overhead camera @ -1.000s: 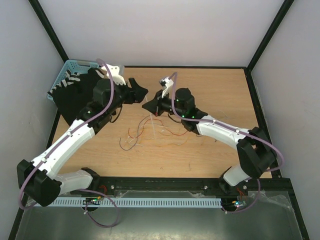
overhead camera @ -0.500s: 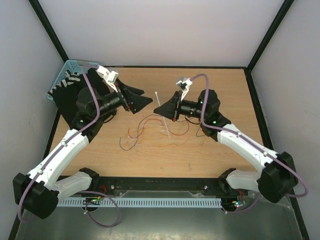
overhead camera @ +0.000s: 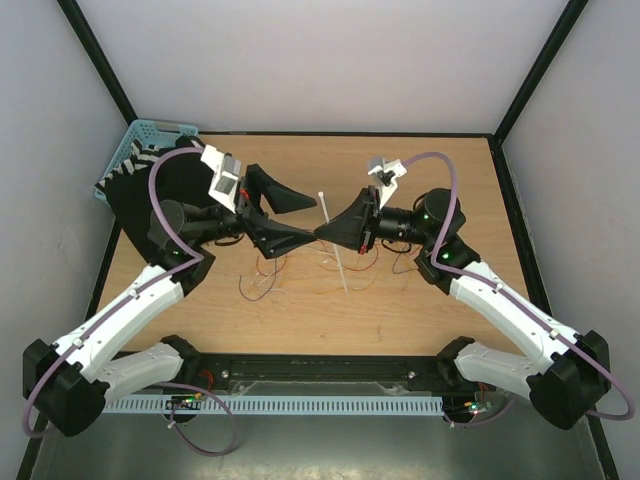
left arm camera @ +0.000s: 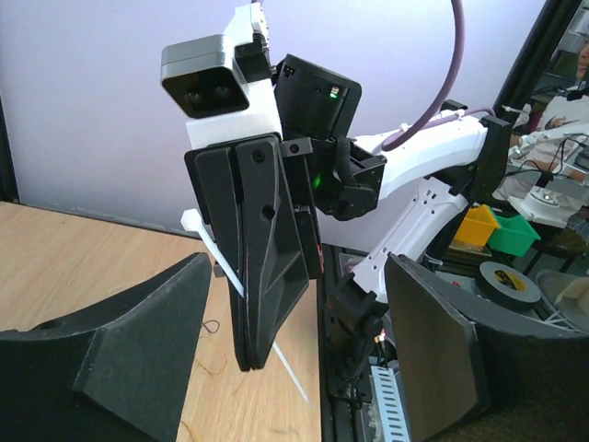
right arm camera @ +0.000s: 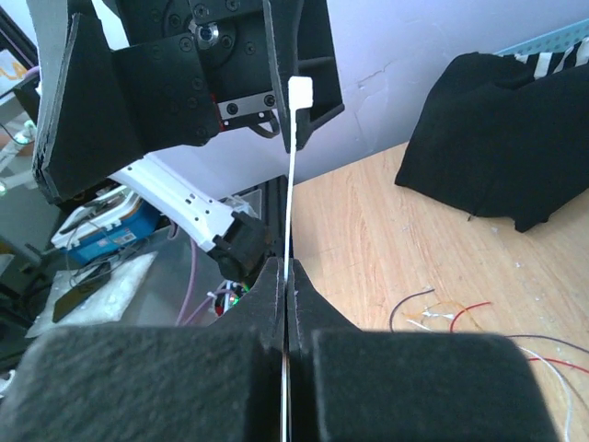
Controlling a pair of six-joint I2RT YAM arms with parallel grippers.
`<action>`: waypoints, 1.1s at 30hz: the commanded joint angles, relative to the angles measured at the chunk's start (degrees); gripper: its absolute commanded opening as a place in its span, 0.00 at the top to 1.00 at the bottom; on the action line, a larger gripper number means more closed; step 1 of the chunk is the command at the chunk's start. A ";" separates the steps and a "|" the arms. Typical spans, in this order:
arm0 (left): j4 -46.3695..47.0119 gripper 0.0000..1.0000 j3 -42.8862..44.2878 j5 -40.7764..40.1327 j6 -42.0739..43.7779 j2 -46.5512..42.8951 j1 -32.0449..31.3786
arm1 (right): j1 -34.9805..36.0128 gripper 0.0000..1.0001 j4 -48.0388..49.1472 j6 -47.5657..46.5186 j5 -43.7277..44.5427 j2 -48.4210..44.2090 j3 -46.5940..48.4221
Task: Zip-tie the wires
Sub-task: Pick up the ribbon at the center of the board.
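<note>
Right end effector (overhead camera: 322, 232) clamps zip tie (overhead camera: 340, 265), head pointing far; left end effector (overhead camera: 305, 218) agape

I am pinching the white zip tie (overhead camera: 340, 265) mid-length in my right pincer (overhead camera: 322, 232); the thin coloured wires (overhead camera: 272, 268) are lying tangled on the table (overhead camera: 430, 170).

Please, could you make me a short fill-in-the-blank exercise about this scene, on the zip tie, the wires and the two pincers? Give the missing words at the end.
1. The zip tie is clamped in the ___ pincer.
2. The left pincer is ___, its fingers spread apart.
3. The wires lie on the table, held by ___ pincer.
4. The basket at the far left corner is ___ in colour.

Missing words: right; open; neither; blue
</note>
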 commanded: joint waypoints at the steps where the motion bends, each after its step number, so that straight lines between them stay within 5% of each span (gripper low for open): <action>1: 6.02 0.24 -0.34 0.32 -0.44 2.11 -1.55 | 1.44 1.00 4.25 2.58 -1.87 -0.59 -0.80; 11: 6.69 0.44 -0.59 -2.63 0.99 4.38 -3.09 | 4.26 1.00 4.84 1.76 -1.02 0.20 -0.93; 16: 6.74 0.68 -1.03 -3.25 1.31 4.53 -3.41 | 4.35 1.00 4.71 0.99 0.59 0.28 -1.70; 20: 8.71 0.98 -1.14 -2.90 1.63 5.00 -3.47 | 4.30 1.00 4.65 0.82 2.55 -0.30 -2.31; 25: 8.67 1.00 -1.40 -3.19 1.88 6.34 -3.50 | 4.31 0.91 2.35 -0.23 8.16 -2.56 -2.66; 27: 7.91 1.00 -1.17 -4.00 2.36 7.08 -3.46 | 4.31 0.81 0.68 -1.50 9.59 -3.54 -2.75; 33: -6.74 1.00 5.17 -6.70 8.64 10.25 -0.73 | 4.31 0.21 -14.27 -14.00 18.78 -9.11 -1.74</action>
